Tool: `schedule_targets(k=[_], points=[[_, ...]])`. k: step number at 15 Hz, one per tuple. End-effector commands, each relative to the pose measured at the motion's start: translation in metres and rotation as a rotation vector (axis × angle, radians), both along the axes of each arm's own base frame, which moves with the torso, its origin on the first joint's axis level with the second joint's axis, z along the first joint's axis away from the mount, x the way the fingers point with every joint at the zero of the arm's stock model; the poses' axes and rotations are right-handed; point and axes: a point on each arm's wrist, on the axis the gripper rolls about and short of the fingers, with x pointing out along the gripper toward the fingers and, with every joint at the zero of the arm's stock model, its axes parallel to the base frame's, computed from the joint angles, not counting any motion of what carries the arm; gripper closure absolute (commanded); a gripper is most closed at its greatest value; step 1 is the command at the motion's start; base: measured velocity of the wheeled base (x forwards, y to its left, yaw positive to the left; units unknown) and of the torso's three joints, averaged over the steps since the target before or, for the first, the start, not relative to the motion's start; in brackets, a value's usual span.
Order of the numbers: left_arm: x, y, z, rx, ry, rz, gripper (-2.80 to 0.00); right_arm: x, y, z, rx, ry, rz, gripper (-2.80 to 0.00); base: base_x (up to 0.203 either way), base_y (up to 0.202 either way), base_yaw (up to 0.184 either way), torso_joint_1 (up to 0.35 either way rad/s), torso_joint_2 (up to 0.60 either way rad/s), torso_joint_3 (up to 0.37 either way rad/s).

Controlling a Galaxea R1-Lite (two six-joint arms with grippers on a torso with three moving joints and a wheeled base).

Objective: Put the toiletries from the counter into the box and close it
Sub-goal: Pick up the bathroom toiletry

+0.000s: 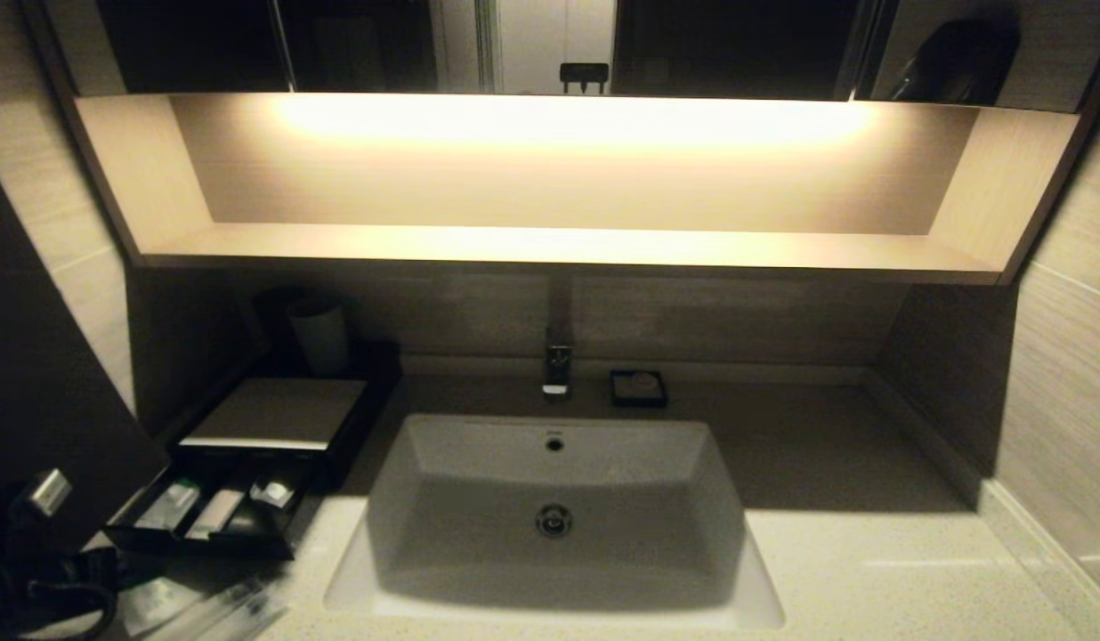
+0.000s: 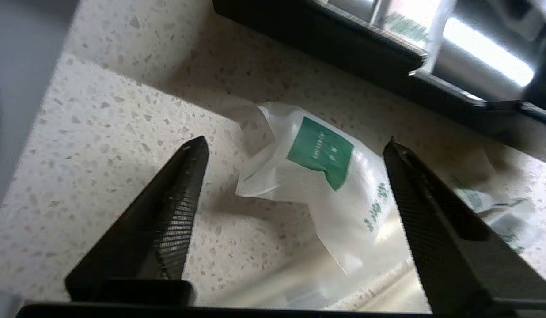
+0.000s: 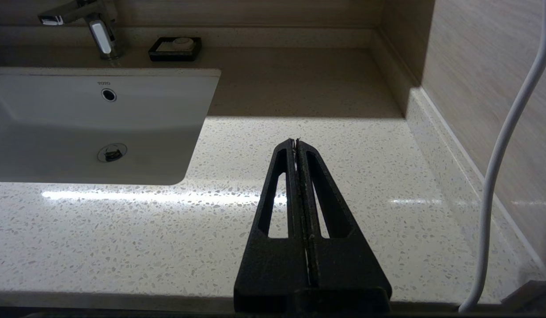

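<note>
Your counter (image 1: 870,570) fills the lower frame around the sink; the box (image 1: 274,414) sits at left of the head view, drawer pulled out with packets inside. Your left gripper (image 2: 295,143) stands wide, straddling a packet (image 2: 326,185) lying on the stone just beside the drawer edge. Judge it light, soft, crinkly and slippery: pinch across its fuller middle, not the loose film. Your right gripper (image 3: 296,143) is closed, empty.

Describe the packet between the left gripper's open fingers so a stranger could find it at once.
Start at the white sink, then go to the speckled counter on its left, in front of the black box's open drawer. There, under the left gripper, lies a crumpled white packet. Its solid green square label distinguishes it from the packets beside it.
</note>
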Motion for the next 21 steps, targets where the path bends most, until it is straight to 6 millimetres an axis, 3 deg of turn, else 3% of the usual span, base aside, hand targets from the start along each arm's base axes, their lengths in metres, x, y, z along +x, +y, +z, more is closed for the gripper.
schedule_targets(k=[1, 20, 21], points=[[0.003, 0.002, -0.009, -0.018, 0.026, -0.003, -2.80, 0.000, 0.000, 0.000, 0.000, 0.000, 0.000, 0.00, 0.000, 0.000, 0.000, 0.000, 0.00, 0.000], [0.016, -0.004, -0.015, -0.034, 0.030, -0.054, -2.80, 0.000, 0.000, 0.000, 0.000, 0.000, 0.000, 0.00, 0.000, 0.000, 0.000, 0.000, 0.00, 0.000], [0.016, -0.004, -0.016, -0.033, 0.028, -0.054, 0.00, 0.000, 0.000, 0.000, 0.000, 0.000, 0.000, 0.00, 0.000, 0.000, 0.000, 0.000, 0.00, 0.000]])
